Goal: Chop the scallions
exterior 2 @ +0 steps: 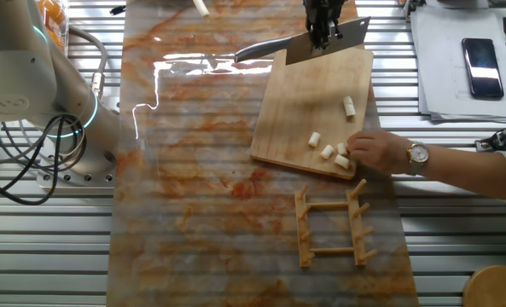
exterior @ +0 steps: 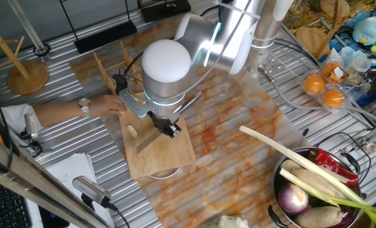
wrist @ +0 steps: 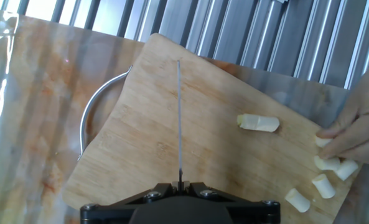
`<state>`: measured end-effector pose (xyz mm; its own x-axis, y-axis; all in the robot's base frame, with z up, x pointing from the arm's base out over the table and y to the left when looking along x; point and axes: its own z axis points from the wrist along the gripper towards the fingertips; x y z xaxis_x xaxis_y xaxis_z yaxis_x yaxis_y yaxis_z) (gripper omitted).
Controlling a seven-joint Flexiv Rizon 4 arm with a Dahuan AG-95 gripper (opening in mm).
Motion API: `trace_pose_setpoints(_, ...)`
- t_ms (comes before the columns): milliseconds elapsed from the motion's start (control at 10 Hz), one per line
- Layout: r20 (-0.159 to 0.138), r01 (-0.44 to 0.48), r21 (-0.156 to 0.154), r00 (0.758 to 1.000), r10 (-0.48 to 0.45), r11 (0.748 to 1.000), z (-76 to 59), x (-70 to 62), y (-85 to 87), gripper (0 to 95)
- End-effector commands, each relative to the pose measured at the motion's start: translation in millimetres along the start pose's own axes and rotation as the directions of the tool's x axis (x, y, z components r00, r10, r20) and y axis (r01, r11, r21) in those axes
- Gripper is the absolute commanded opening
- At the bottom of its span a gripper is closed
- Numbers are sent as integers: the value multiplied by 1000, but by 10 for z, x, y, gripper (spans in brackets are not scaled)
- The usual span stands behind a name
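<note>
My gripper (wrist: pixel 179 185) is shut on a cleaver and holds it above the wooden cutting board (wrist: pixel 140 155). The cleaver's blade (wrist: pixel 179 118) shows edge-on in the hand view. In the other fixed view the gripper (exterior 2: pixel 321 27) grips the blade (exterior 2: pixel 334 43) over the board's far edge (exterior 2: pixel 304 94). One cream scallion chunk (wrist: pixel 257 122) lies alone to the right of the blade. Several more chunks (wrist: pixel 324 186) lie at the board's corner, where a person's hand (wrist: pixel 358 130) touches them. In one fixed view the gripper (exterior: pixel 168 130) is over the board (exterior: pixel 168 158), near one chunk (exterior: pixel 132 132).
A metal handle shows at the board's edge. A wooden rack (exterior 2: pixel 334 228) stands beside the board. A metal bowl (exterior: pixel 283 183) holds a purple onion (exterior: pixel 293 199), a red pepper and a long green-leaved stalk (exterior: pixel 289 155). A phone (exterior 2: pixel 481 56) lies on papers.
</note>
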<state>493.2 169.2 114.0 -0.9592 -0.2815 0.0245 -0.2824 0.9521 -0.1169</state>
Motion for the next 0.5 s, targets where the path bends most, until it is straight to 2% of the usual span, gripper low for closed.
trace_pose_setpoints(100, 5, -6, 1, 1000, 6, 1000, -2, 3, -4, 0)
trace_pose_setpoints(500, 1, -2, 0, 1000, 2, 1000, -6, 8, -1, 0)
